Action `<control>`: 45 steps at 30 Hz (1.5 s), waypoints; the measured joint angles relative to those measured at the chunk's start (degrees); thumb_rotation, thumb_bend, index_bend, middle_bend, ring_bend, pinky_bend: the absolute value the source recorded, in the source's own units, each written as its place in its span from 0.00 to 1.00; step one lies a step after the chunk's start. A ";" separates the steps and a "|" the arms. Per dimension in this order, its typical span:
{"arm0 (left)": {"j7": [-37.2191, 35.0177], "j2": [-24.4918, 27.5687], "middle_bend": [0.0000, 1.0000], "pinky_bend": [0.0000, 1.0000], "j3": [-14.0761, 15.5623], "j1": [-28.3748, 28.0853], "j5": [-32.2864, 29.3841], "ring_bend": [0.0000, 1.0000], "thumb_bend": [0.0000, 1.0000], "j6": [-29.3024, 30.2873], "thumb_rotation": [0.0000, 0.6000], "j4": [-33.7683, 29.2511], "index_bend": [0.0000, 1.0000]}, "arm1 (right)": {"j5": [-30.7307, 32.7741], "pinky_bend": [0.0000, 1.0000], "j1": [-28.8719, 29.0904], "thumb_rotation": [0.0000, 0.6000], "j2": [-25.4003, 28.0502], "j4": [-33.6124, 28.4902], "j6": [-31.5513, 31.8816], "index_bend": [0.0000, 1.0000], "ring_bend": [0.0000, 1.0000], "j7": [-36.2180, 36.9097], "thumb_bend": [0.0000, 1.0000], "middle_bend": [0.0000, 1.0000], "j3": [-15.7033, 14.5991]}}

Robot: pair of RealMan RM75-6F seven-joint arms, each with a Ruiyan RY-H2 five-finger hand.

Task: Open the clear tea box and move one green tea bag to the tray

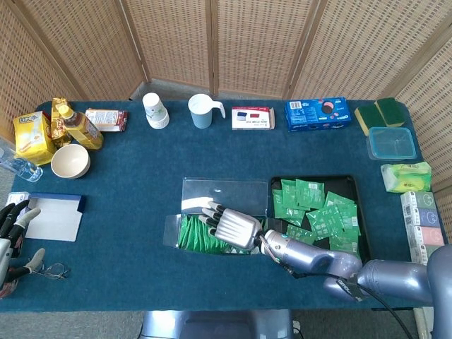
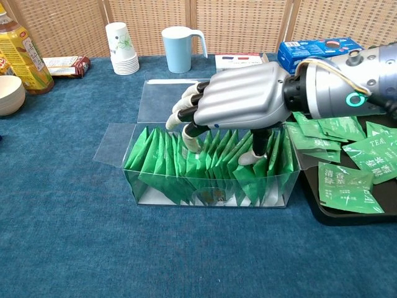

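Note:
The clear tea box (image 1: 185,241) (image 2: 205,194) lies open at the front middle of the table, its lid flap (image 2: 177,99) folded back. Green tea bags (image 2: 161,158) stand in a tight row inside. My right hand (image 1: 230,227) (image 2: 240,104) hangs palm-down over the box, fingers spread. A fingertip (image 2: 193,145) and the thumb (image 2: 249,158) press down among the bags; no bag is lifted. The black tray (image 1: 353,182) (image 2: 329,212) to the right holds several loose green tea bags (image 1: 326,215). My left hand (image 1: 11,233) hovers at the table's left edge, holding nothing.
Along the back stand paper cups (image 1: 155,111), a blue mug (image 1: 203,111), a small red-blue box (image 1: 253,118) and a blue carton (image 1: 317,114). A bowl (image 1: 70,161) and a bottle (image 1: 79,126) sit at the left, a white card (image 1: 53,217) by my left hand.

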 measured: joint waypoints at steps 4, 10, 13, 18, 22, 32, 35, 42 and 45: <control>-0.14 -0.08 0.06 0.26 0.06 0.01 0.11 0.00 0.29 -0.08 1.00 0.19 0.14 | 0.44 0.00 0.10 1.00 -0.04 -0.04 0.09 0.31 0.00 -0.25 0.00 0.09 0.19; -0.03 -0.06 0.06 0.26 -0.02 0.00 0.38 0.00 0.29 0.14 1.00 0.13 0.14 | 1.26 0.00 0.54 1.00 -0.92 1.08 -0.24 0.32 0.00 -0.73 0.00 0.09 0.54; 0.01 -0.03 0.06 0.26 0.03 0.09 0.29 0.00 0.29 0.15 1.00 0.15 0.14 | 1.45 0.00 0.80 1.00 -1.52 1.83 -0.36 0.33 0.00 -1.03 0.00 0.09 0.59; 0.03 0.05 0.06 0.26 -0.01 0.16 0.22 0.00 0.29 0.22 1.00 0.10 0.14 | 1.65 0.00 0.66 1.00 -2.25 2.82 0.19 0.34 0.00 -1.79 0.00 0.10 0.34; 0.19 0.05 0.06 0.26 -0.07 0.08 0.43 0.00 0.29 0.24 1.00 -0.02 0.14 | 1.46 0.00 0.39 1.00 -2.64 3.16 0.79 0.36 0.00 -1.75 0.00 0.10 0.00; 0.55 0.15 0.06 0.26 -0.13 0.18 0.86 0.00 0.29 0.65 1.00 -0.33 0.14 | -0.54 0.00 -0.80 1.00 -3.34 3.51 3.64 0.41 0.00 0.76 0.03 0.12 -0.84; 0.66 0.16 0.06 0.26 -0.17 0.21 0.93 0.00 0.29 0.77 1.00 -0.37 0.14 | -1.60 0.00 -1.29 1.00 -3.71 3.89 4.84 0.41 0.00 1.69 0.03 0.12 -1.15; 0.84 0.20 0.06 0.26 -0.26 0.18 0.95 0.00 0.29 0.78 1.00 -0.45 0.14 | -3.10 0.00 -2.18 1.00 -5.19 5.19 6.86 0.42 0.00 2.90 0.05 0.13 -1.54; 0.80 0.17 0.06 0.26 -0.35 0.15 0.89 0.00 0.29 0.80 1.00 -0.39 0.14 | -3.48 0.00 -2.34 1.00 -5.59 5.56 7.27 0.43 0.00 3.42 0.08 0.13 -1.57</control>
